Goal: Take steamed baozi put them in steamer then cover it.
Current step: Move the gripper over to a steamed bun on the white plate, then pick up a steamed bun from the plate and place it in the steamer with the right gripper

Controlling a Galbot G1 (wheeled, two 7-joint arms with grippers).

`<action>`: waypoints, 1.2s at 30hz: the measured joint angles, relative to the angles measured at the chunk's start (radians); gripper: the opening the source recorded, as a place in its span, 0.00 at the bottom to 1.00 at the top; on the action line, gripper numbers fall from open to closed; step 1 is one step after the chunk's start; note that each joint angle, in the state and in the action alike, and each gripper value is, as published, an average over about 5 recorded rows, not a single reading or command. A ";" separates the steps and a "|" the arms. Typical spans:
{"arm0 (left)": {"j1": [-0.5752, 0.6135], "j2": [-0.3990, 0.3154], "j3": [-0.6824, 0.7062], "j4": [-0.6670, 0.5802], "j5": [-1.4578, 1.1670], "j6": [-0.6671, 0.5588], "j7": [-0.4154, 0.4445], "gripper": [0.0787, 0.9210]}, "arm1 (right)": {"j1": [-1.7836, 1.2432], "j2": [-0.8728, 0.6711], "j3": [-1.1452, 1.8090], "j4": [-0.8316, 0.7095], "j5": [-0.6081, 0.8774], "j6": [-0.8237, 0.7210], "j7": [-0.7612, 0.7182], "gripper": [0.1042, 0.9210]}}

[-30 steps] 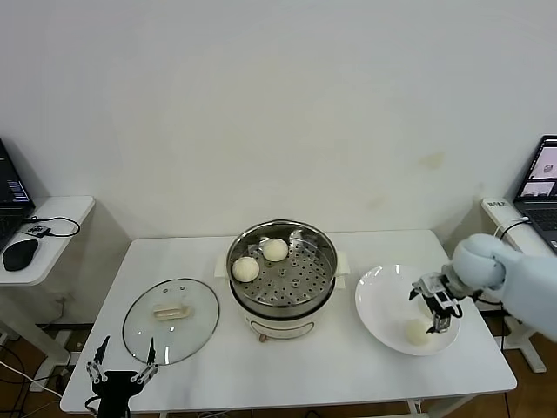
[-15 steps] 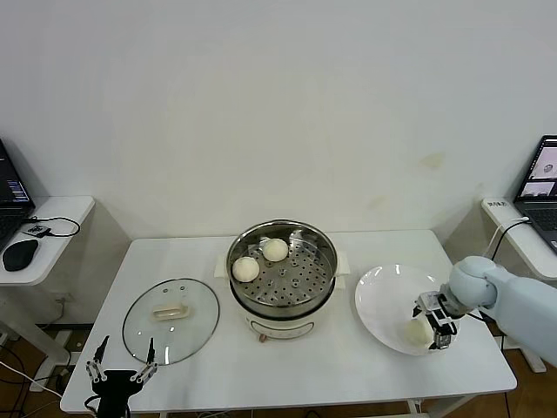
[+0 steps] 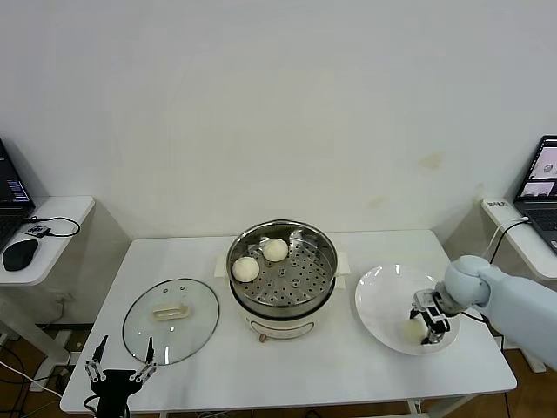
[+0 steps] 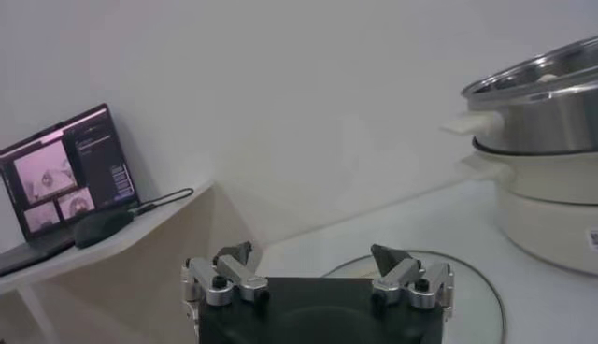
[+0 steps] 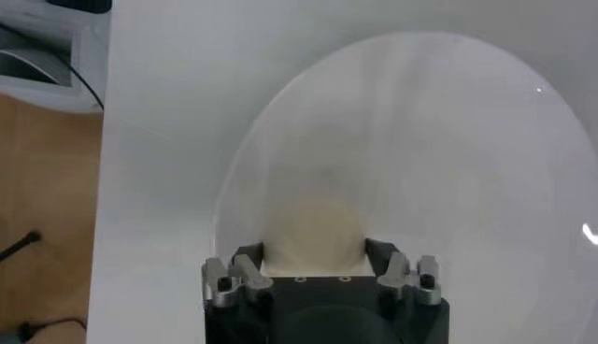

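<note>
The bun point(image 3: 412, 330) in hand lies on the white plate point(image 3: 383, 292) at about 4 o'clock from the steamer point(image 3: 282, 266), near the plate's 5 o'clock rim. The right gripper point(image 3: 425, 326) is down over it, and in the right wrist view the jaws stand narrowed against both flanks of the bun point(image 5: 316, 227), so it looks gripped, though it has not left the plate point(image 5: 486, 140). 2 more buns point(image 3: 245, 269) point(image 3: 275, 250) sit on the perforated tray, toward its 10 and 11 o'clock, leaving bare tray from 1 through 8 o'clock. To do this step well, the grip should probably stay gentle, since a soft bun may dent or slip, and the lift should go straight up so the bun clears the plate rim before it travels toward 10 o'clock to the pot. The pot wall rises well above the plate, so the bun likely needs height to pass over the steel rim, then a descent onto the bare part of the tray. The table point(image 3: 348, 383) between plate and pot is bare. The lid point(image 3: 171, 319) lies flat at 8 o'clock from the steamer. The left gripper point(image 3: 120, 373) waits at the table's near edge, at 7 o'clock of the lid, jaws spread wide and holding nothing.
</note>
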 measured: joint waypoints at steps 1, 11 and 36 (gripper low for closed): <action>0.000 0.000 0.000 -0.001 0.000 0.000 0.000 0.88 | 0.004 -0.001 0.000 0.001 0.002 0.000 -0.002 0.66; -0.005 0.007 -0.001 -0.006 -0.008 0.000 0.000 0.88 | 0.144 -0.024 -0.046 0.033 0.065 -0.009 -0.038 0.66; 0.005 0.017 -0.025 -0.003 -0.038 -0.003 -0.001 0.88 | 0.677 0.367 -0.310 0.020 0.371 -0.009 -0.015 0.67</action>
